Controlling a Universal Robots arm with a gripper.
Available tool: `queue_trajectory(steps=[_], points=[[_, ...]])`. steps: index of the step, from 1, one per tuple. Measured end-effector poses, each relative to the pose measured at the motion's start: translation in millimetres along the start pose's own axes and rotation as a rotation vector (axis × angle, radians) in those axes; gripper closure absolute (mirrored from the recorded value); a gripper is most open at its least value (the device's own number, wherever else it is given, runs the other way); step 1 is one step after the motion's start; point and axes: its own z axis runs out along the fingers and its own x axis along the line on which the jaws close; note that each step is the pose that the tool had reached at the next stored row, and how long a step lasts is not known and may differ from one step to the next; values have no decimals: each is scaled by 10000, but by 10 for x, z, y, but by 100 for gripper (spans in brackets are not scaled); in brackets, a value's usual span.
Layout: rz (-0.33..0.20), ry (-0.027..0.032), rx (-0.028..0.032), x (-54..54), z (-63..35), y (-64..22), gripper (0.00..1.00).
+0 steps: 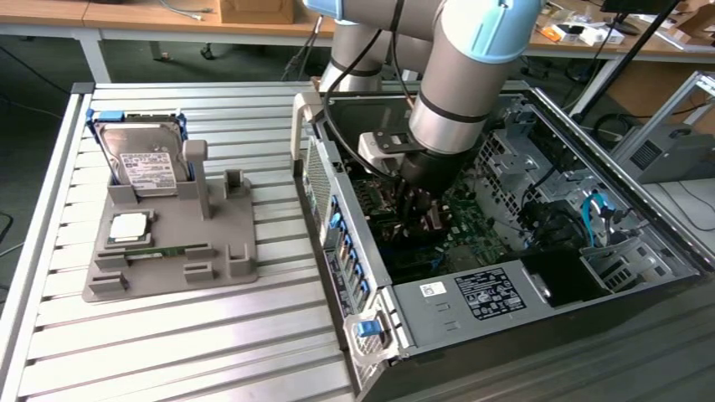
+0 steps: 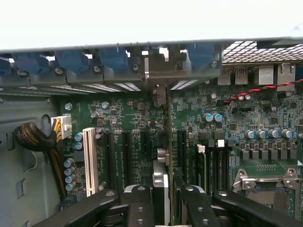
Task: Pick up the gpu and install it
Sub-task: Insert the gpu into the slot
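Gripper clamping gpu edge-on, inside computer case, above motherboard

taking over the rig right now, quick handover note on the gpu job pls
Pincer: shut on the gpu, a thin flat dark card seen edge-on, down inside the open black computer case.
Gpu: upright over the green motherboard, its silvery bracket end by the blue-clipped rear slots.
Done: card picked up and carried into the case.
Left: whether it is fully seated cannot be told; pincer not yet released.
Grey holder keeps the silver hard drive.
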Motion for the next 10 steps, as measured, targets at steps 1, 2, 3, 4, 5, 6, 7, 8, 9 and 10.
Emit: queue_trajectory(steps=[1, 2, 3, 4, 5, 6, 7, 8, 9, 10], points=[[0, -1, 0, 0, 0, 0, 73], [0, -1, 0, 0, 0, 0, 73], [1, -2, 1, 0, 1, 0, 73], [0, -1, 0, 0, 0, 0, 73], [1, -1, 0, 0, 0, 0, 73], [0, -1, 0, 0, 0, 0, 73], [2, -7, 1, -1, 2, 0, 72], [2, -3, 0, 0, 1, 0, 72], [1, -2, 1, 0, 1, 0, 66], [1, -2, 0, 0, 1, 1, 66]])
